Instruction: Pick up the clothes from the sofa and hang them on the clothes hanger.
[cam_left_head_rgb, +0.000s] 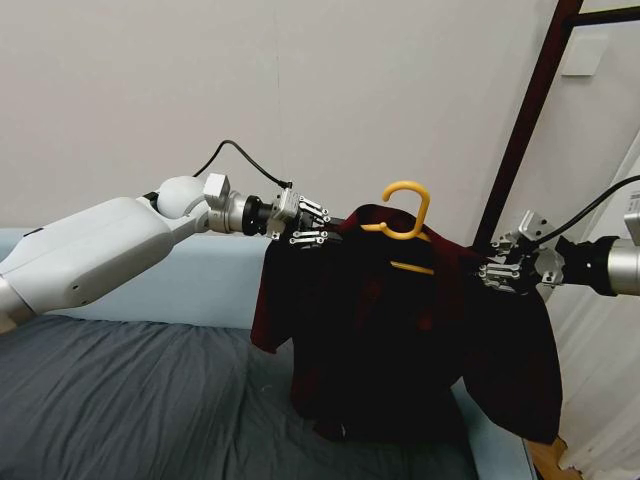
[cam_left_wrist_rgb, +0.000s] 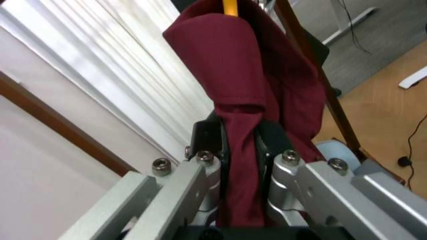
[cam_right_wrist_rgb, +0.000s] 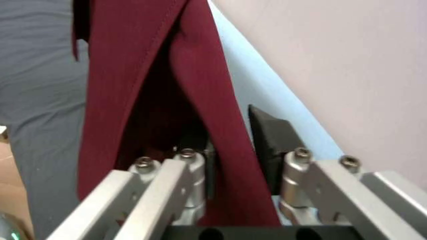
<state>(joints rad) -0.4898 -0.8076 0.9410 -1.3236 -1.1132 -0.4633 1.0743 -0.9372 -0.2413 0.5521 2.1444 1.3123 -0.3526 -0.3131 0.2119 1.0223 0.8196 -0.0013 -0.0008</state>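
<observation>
**A:** Where's the shirt (cam_left_head_rgb: 390, 340)?

**B:** In the air above the sofa (cam_left_head_rgb: 120, 400), spread between the two arms. It hangs on a yellow hanger (cam_left_head_rgb: 408, 210).

**A:** Who holds what?

**B:** The left pincer (cam_left_head_rgb: 308, 224) is closed tight on the shoulder at its side. Its wrist view shows red cloth bunched between the pads. The right pincer (cam_left_head_rgb: 497, 265) is still closing on the other shoulder.

**A:** Why two grips, out at the shoulders?

**B:** I'd say to keep the shirt stretched wide. That way the hanger sits level inside it and the hook stands free in the middle. With one grip it would likely sag and tip.

**A:** And why so high?

**B:** Probably to lift the hem off the seat, though I can't tell whether it clears. The height also suits the dark post (cam_left_head_rgb: 525, 120) at the right, which is likely part of the rack.

**A:** How far along, then?

**B:** Picked up, not yet hung. The hook catches nothing.
</observation>
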